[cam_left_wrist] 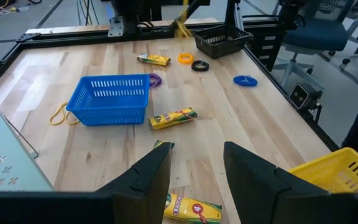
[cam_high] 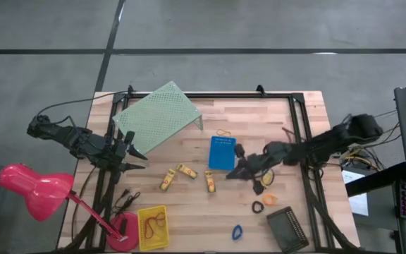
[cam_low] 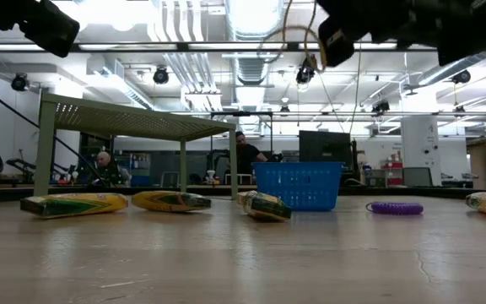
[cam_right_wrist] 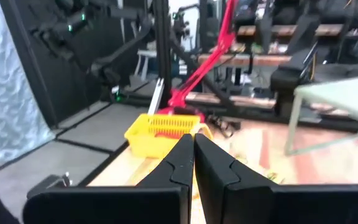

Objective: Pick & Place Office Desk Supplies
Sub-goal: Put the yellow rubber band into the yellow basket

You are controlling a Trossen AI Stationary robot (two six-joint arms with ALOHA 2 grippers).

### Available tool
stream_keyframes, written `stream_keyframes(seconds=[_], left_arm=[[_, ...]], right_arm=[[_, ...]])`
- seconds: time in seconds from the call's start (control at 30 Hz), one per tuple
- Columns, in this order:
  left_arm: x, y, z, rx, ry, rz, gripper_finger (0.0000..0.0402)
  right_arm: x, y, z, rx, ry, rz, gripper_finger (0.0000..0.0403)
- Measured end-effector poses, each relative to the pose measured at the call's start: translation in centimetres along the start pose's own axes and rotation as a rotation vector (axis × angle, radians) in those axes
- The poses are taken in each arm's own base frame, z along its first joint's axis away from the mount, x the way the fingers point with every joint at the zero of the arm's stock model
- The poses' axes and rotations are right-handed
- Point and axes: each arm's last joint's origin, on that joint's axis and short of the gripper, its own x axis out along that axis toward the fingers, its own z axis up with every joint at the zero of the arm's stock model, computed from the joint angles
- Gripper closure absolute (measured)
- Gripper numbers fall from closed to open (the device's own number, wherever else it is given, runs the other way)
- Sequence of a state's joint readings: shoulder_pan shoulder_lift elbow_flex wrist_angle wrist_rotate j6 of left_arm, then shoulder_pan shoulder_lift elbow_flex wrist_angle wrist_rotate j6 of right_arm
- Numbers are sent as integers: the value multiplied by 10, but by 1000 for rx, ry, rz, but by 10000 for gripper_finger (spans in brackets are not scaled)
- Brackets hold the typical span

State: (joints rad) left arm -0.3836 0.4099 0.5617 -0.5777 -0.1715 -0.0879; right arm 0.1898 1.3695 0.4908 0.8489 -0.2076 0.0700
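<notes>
Clearly pinched between the closed fingers of the right gripper [cam_right_wrist: 193,163] above the blue bin [cam_high: 222,152], a thin rubber band [cam_low: 298,38] could snag and slip free early, missing the yellow bin [cam_high: 153,227], while the left gripper [cam_left_wrist: 196,163] waits open near the crayon packs [cam_high: 187,171].

Riser [cam_high: 157,116] back-left – bin [cam_high: 222,152] center – rings [cam_high: 258,207] right.

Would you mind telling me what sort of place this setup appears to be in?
Most likely a robotics lab or workshop: a wooden table in a black frame carries two arms, ceiling ducts and lights run overhead, and people sit at workstations behind.
</notes>
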Motion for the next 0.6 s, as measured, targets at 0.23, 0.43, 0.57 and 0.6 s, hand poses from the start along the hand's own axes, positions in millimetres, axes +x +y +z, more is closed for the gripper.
stream_keyframes(seconds=[0.23,0.43,0.57,0.6], left_arm=[[0,0,0,1,1,0,247],[0,0,0,3,4,0,247],[0,0,0,3,3,0,248],[0,0,0,3,3,0,248]], right_arm=[[45,7,-22,8,28,53,394],[93,14,-28,-2,-35,97,394],[128,20,-28,-4,-64,103,394],[137,22,-27,-6,-79,96,394]])
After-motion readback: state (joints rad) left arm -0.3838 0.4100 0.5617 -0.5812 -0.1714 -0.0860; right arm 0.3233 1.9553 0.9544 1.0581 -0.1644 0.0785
